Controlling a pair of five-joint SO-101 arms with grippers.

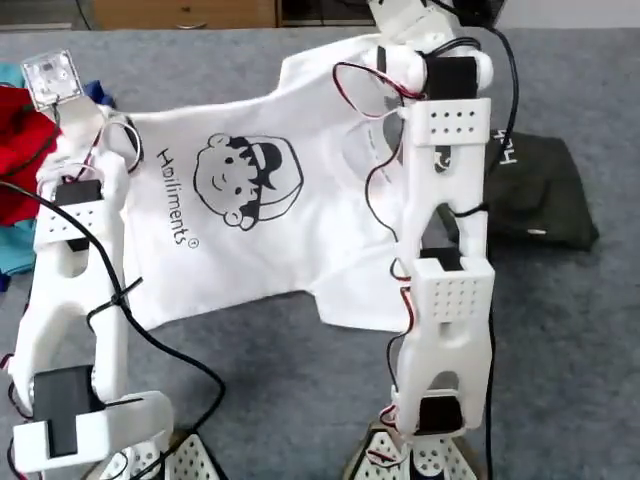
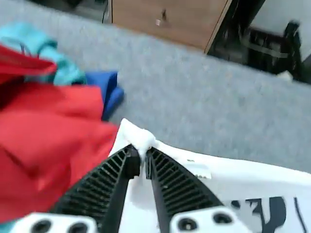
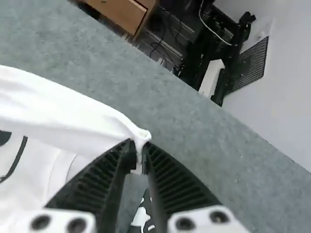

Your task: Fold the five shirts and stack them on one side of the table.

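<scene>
Two grippers of yours pinch the white shirt (image 1: pixel 260 230): left gripper (image 2: pixel 142 162) at its corner beside the red shirt (image 2: pixel 53 131), right gripper (image 3: pixel 140 158) at its far edge. One dark folded shirt (image 1: pixel 540 190) lies right of it.

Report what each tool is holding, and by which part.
Both hold the white shirt: left tool pinches a bunched corner, right tool a bunched fold of its edge.

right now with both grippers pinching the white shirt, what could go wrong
The left gripper holds only a small tuft of the white shirt, so it may slip on a pull. The red shirt lies right beside that grip and could get dragged. The right gripper pinches similarly little.
</scene>
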